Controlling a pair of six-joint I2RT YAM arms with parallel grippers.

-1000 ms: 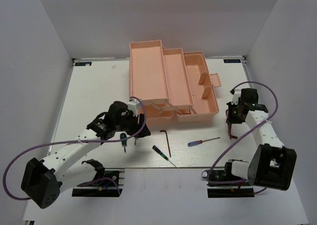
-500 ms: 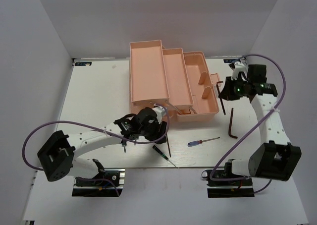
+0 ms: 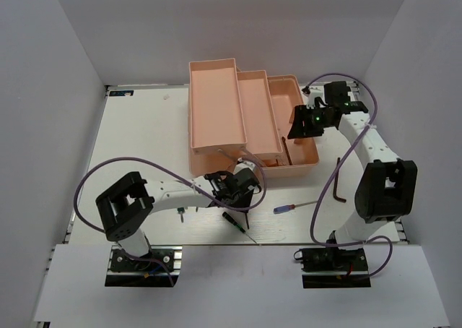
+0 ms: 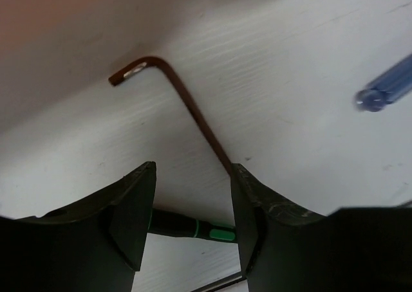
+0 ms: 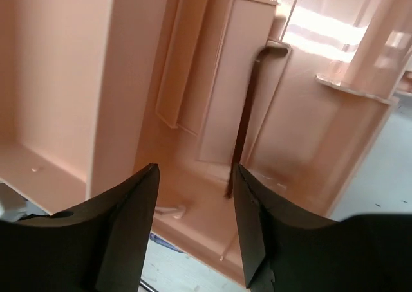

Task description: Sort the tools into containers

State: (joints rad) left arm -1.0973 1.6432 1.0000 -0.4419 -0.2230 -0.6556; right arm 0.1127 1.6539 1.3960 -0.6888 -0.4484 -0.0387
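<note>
The pink toolbox (image 3: pixel 213 104) stands open at the back, trays folded out. My right gripper (image 3: pixel 301 123) hangs open over its right compartment (image 5: pixel 77 80), where a dark hex key (image 5: pixel 246 121) lies on the bottom; it also shows from above (image 3: pixel 289 149). My left gripper (image 3: pixel 242 196) is open, low over the table in front of the box. Its jaws straddle a second hex key (image 4: pixel 187 105) and the slim green-handled screwdriver (image 4: pixel 193 228), which shows from above too (image 3: pixel 232 222). The blue-and-red screwdriver (image 3: pixel 292 206) lies to the right.
A third hex key (image 3: pixel 338 181) lies on the table right of the box. A stubby green-handled screwdriver (image 3: pixel 180 214) lies beside the left arm. The blue handle's end (image 4: pixel 386 89) shows at the right of the left wrist view.
My right gripper carried a hex key from the table up over the toolbox and let it go; it now lies inside. My left gripper moved right, from the stubby screwdriver to the hex key.
</note>
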